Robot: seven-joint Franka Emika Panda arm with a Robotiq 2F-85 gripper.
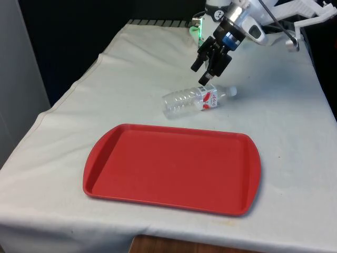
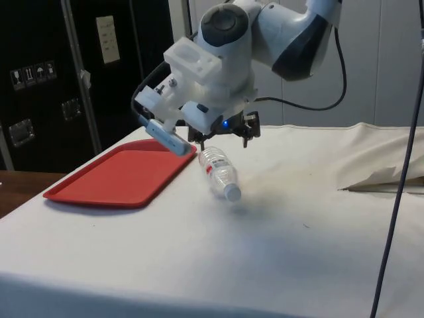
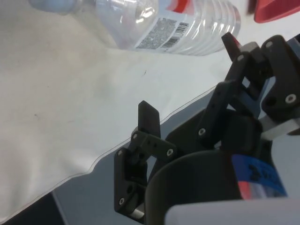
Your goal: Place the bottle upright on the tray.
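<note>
A clear plastic bottle [image 1: 196,99] with a red and white label lies on its side on the white cloth, its white cap [image 1: 231,91] pointing towards the front view's right. The red tray [image 1: 174,168] lies flat in front of it, with nothing on it. My gripper [image 1: 199,74] hangs open just above and behind the bottle's label, tilted, touching nothing. From the side, the bottle [image 2: 218,171] lies just right of the tray [image 2: 119,179], under the gripper [image 2: 222,138]. At the wrist, the bottle [image 3: 187,23] lies past the spread fingers [image 3: 149,117], a tray corner [image 3: 276,9] beside it.
The cloth is raised in a fold [image 2: 381,177] at the side view's right. A dark cable [image 2: 397,199] hangs down there. The table's near edge [image 1: 174,232] runs just in front of the tray. Bare cloth lies on both sides of the tray.
</note>
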